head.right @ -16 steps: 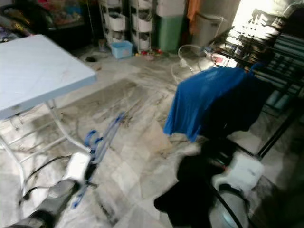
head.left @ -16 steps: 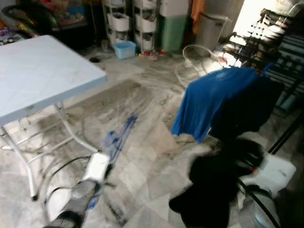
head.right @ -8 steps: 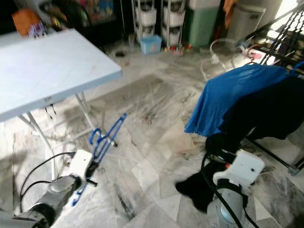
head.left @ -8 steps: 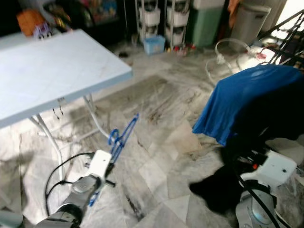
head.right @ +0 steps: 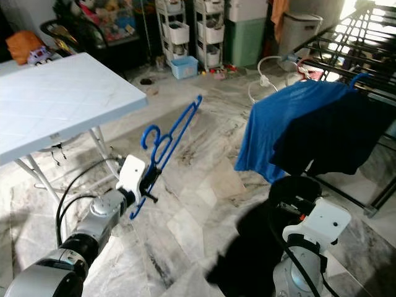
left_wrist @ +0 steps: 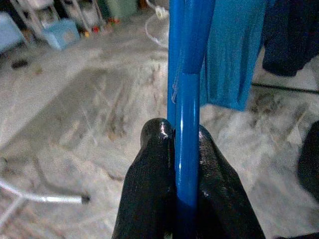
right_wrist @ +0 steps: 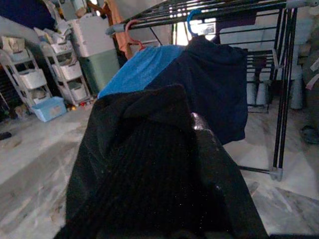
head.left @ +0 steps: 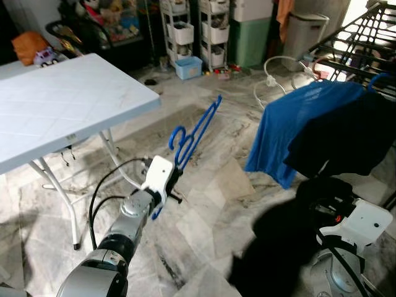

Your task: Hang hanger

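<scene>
My left gripper (head.left: 175, 179) is shut on a blue plastic hanger (head.left: 197, 130) and holds it up, slanting, over the marble floor. Its hook (head.left: 177, 137) curls to the left. In the left wrist view both black fingers (left_wrist: 152, 169) pinch the hanger's bar (left_wrist: 188, 124). Low at the right, my right gripper (head.left: 318, 197) is shut on a black garment (head.left: 272, 253) that droops toward the floor. The dark knit cloth (right_wrist: 144, 169) lies over its fingers. A black drying rack (head.left: 365, 28) stands at the far right, with a blue shirt (head.left: 288, 127) and a dark garment (head.left: 343, 133) hung on it.
A white folding table (head.left: 62, 108) stands at the left, its legs near my left arm. Storage drawers (head.left: 213, 28), a small blue tub (head.left: 188, 67), a green bin (head.left: 253, 40) and a loose white hose (head.left: 272, 77) line the back. Open marble floor lies between table and rack.
The view has swung as I moved. My left arm has lifted the blue hanger from near the floor to mid-height. The right gripper still holds the black garment low.
</scene>
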{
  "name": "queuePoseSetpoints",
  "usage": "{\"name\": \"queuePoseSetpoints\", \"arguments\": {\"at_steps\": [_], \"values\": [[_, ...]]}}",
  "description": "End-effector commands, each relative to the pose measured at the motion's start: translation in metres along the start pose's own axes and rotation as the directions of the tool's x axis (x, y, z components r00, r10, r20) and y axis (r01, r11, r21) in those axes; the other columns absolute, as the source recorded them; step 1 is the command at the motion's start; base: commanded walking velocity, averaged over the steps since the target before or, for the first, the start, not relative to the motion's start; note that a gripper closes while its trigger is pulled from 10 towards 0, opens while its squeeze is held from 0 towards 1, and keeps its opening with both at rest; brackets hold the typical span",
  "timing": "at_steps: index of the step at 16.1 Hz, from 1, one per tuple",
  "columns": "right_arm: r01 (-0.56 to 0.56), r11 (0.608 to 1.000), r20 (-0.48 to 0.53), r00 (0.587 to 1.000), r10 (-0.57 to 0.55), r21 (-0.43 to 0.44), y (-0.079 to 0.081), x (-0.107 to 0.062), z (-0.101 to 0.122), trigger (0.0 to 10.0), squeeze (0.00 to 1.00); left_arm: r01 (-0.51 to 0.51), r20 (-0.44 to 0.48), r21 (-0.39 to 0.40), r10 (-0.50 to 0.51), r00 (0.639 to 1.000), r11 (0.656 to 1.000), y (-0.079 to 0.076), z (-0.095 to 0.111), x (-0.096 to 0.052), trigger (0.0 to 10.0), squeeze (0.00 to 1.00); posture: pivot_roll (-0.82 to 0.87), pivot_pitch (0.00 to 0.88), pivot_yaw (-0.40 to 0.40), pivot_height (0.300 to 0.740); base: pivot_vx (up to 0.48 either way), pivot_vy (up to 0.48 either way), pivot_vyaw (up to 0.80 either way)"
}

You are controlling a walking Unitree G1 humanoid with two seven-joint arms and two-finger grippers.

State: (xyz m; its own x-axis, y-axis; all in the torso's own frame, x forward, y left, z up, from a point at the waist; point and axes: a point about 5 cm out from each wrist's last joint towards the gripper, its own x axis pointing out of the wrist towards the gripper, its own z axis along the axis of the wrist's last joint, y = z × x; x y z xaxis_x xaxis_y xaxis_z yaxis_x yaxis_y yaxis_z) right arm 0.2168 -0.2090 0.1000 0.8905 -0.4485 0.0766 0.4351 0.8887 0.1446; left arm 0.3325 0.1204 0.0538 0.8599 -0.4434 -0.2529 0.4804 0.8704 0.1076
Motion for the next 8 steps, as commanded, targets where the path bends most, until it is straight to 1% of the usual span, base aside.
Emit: {"name": "queuePoseSetpoints", "arguments": {"at_steps": [1,5,7,8], "values": [[-0.014,1.000,0.019,1.000,0.013,0.016,0.0059,-0.0008,0.0020,0.0,0.00,-0.012,-0.014,-0.002,0.012,1.000,1.000,0.0045,-0.0022,-0.0019,10.0,0.00,0.05,0.000,0.040,0.740,0.000,0.000,0.00],[-0.022,1.000,0.011,1.000,0.022,-0.005,0.0029,-0.0015,0.0015,0.0,0.00,-0.027,-0.017,-0.031,0.026,1.000,0.999,0.0001,-0.0052,-0.0027,10.0,0.00,0.04,0.000,0.018,0.740,0.000,0.000,0.00],[-0.042,0.999,0.017,0.999,0.042,-0.022,0.0029,-0.0004,0.0036,0.0,0.00,-0.085,-0.018,-0.063,0.084,0.996,0.994,0.0058,-0.0081,-0.0057,10.0,0.00,0.05,0.000,0.005,0.740,0.000,0.000,0.00],[-0.044,0.999,0.018,0.999,0.044,-0.024,0.0031,-0.0002,0.0038,0.0,0.00,-0.094,-0.022,-0.068,0.093,0.995,0.993,0.0071,-0.0089,-0.0063,10.0,0.00,0.05,0.000,0.004,0.740,0.251,0.000,0.00]]}}
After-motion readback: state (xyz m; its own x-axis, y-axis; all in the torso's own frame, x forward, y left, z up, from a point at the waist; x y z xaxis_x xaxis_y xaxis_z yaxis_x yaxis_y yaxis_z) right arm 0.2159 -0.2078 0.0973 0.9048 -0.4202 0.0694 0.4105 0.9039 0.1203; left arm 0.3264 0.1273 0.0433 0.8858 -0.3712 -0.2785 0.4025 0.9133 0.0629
